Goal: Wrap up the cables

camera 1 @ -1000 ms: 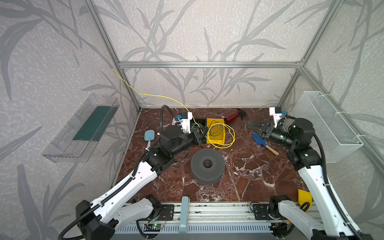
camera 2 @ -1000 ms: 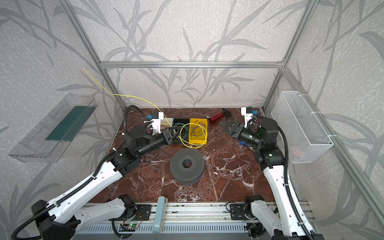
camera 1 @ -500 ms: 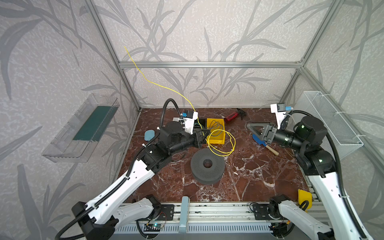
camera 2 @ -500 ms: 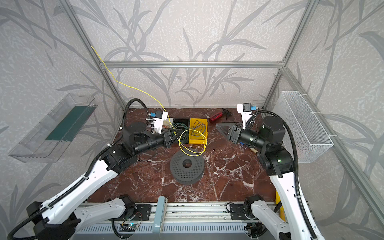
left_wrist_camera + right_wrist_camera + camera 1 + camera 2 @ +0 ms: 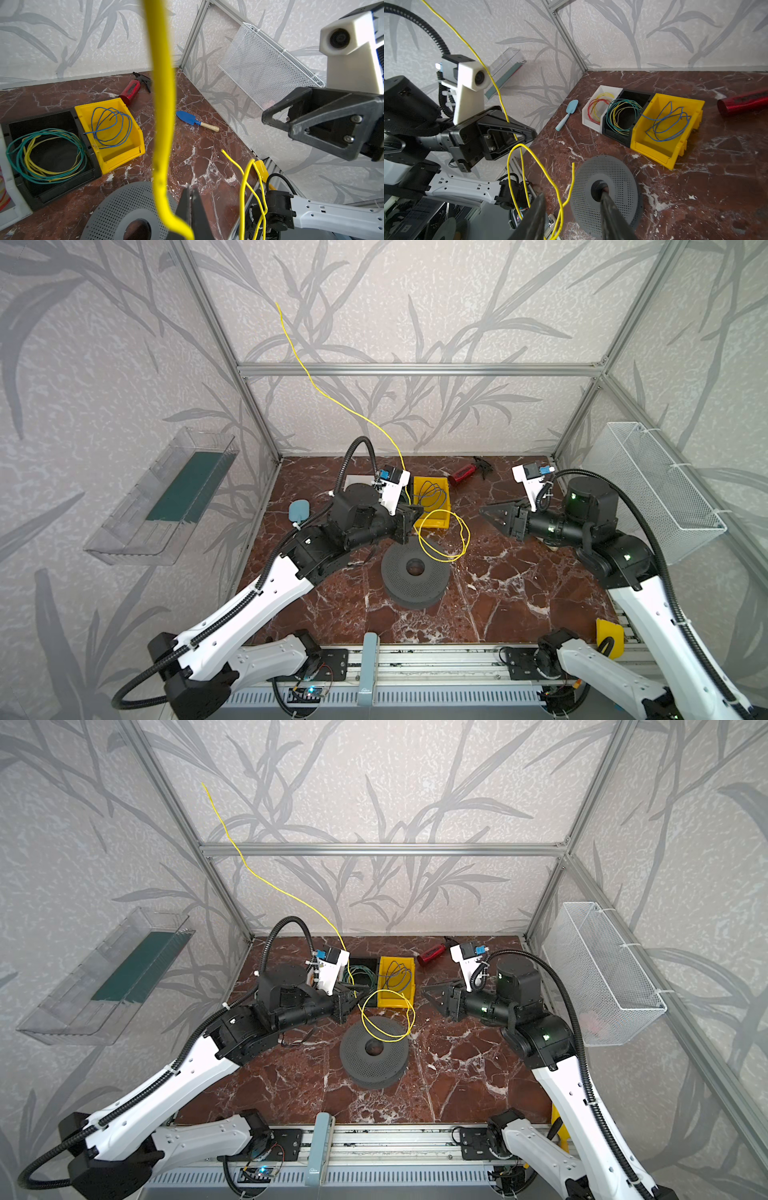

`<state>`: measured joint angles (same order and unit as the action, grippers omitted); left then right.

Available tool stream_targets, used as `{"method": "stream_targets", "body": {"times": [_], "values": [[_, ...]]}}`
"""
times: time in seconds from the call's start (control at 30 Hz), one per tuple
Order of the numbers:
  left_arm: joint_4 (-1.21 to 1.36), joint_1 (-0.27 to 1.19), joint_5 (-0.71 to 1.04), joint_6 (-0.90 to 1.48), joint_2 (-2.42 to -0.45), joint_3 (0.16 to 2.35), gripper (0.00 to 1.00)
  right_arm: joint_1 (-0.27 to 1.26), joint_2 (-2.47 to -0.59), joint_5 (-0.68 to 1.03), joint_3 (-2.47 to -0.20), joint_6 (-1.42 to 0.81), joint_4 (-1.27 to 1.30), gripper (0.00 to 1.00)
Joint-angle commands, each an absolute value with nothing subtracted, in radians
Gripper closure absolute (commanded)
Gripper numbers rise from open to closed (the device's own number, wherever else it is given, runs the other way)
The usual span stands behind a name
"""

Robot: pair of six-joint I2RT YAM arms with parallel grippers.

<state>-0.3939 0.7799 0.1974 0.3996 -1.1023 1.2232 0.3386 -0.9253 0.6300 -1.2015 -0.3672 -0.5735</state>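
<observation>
- My left hand (image 5: 415,517) is clamped on the yellow cable (image 5: 162,104). In the left wrist view its two fingers (image 5: 200,212) are pressed together, and the cable bends out from between them.
- From that grip, one long run of the cable climbs up and to the left. It crosses the horizontal frame rail (image 5: 457,369), and I see its end high in the air near the back left corner post.
- The other run curls into an open loop just beyond the left hand, between the yellow bin (image 5: 124,154) and the grey perforated disc (image 5: 395,572).
- In both top views the loop's lower arc overlaps the disc's far rim. I cannot tell whether it touches the disc.
- A short free end of the cable pokes up beside the disc in the right wrist view.
- My right hand (image 5: 492,514) has its fingers (image 5: 535,216) apart and is not gripping the cable. It points toward the loop from the right and stops just short of it.
- The disc lies flat in the middle of the marbled surface (image 5: 519,593).
- The yellow bin stands behind the disc, touching a black bin (image 5: 62,187) on its left.
- A red spray bottle (image 5: 463,479) lies near the back wall, and a blue trowel (image 5: 187,117) lies to the right of the yellow bin.
</observation>
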Motion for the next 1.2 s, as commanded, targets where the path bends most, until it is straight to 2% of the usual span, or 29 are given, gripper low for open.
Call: {"method": "stream_targets", "body": {"times": [0.0, 0.1, 0.33, 0.53, 0.8, 1.0, 1.17], "values": [[-0.421, 0.784, 0.185, 0.347, -1.064, 1.257, 1.0, 0.336, -0.9, 0.657, -1.187, -0.345, -0.599, 0.57], [-0.416, 0.784, 0.218, 0.351, -1.048, 1.252, 1.0, 0.318, -0.906, 0.645, -1.13, -0.349, -0.601, 0.54], [-0.444, 0.784, 0.297, 0.359, -1.048, 1.267, 1.0, 0.293, -0.963, 0.903, -0.951, -0.541, -0.259, 0.46], [-0.418, 0.784, 0.3, 0.371, -1.04, 1.248, 1.0, 0.348, -0.986, 1.015, -0.912, -0.617, -0.094, 0.42], [-0.401, 0.783, 0.321, 0.391, -1.044, 1.241, 1.0, 0.364, -1.0, 1.073, -0.844, -0.751, 0.105, 0.43], [-0.393, 0.782, 0.336, 0.409, -1.047, 1.235, 1.0, 0.401, -1.02, 1.119, -0.853, -0.772, 0.162, 0.49], [-0.384, 0.782, 0.33, 0.413, -1.048, 1.229, 1.0, 0.464, -1.019, 1.132, -0.906, -0.66, 0.032, 0.54]]}}
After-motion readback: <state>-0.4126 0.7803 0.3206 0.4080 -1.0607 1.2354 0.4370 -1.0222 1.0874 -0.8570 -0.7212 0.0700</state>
